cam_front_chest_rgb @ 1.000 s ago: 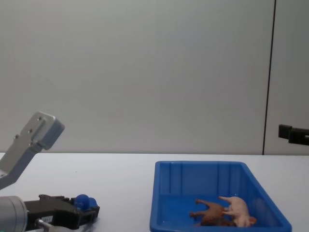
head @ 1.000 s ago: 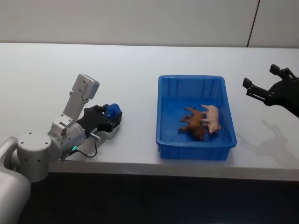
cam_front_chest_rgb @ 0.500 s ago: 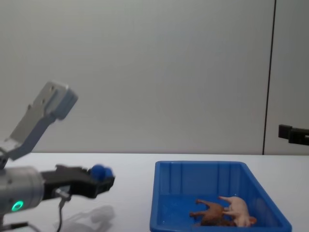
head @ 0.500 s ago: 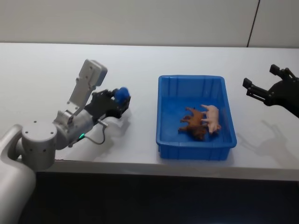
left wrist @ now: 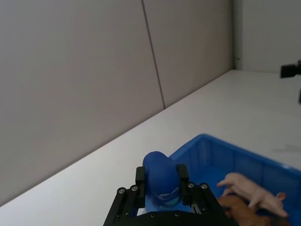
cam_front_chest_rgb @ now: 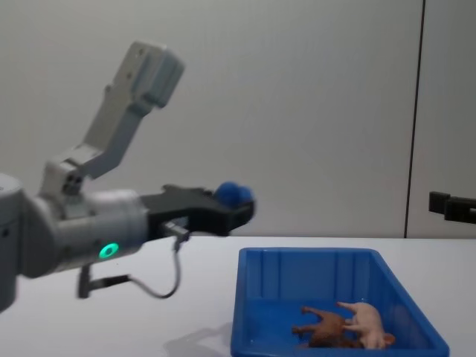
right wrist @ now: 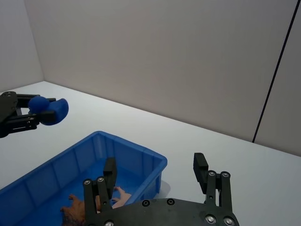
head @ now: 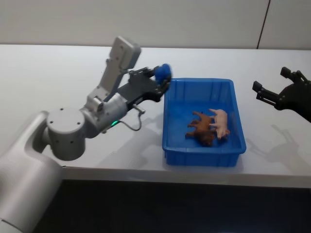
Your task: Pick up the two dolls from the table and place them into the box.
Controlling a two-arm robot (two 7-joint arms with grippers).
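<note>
Both dolls lie inside the blue box [head: 204, 158]: the brown four-legged one [head: 200, 127] and the pale pink pig [head: 221, 122] side by side, also seen from the chest as brown doll [cam_front_chest_rgb: 324, 328] and pig [cam_front_chest_rgb: 365, 323]. My left gripper [head: 162, 80] is raised over the box's far left corner, shut on a small rounded blue toy [head: 163, 72]. The left wrist view shows that blue toy [left wrist: 160, 175] clamped between the fingers, with the pig [left wrist: 249, 189] below. My right gripper [head: 273, 81] hovers open and empty to the right of the box.
The white table [head: 58, 77] stretches bare to the left and behind the box. A grey wall with a dark vertical seam [cam_front_chest_rgb: 413, 119] stands behind. The table's front edge runs just below the box.
My left arm has lifted off the table and swung up and to the right, carrying the blue toy from the left side to the box's far left corner. The right arm has stayed still.
</note>
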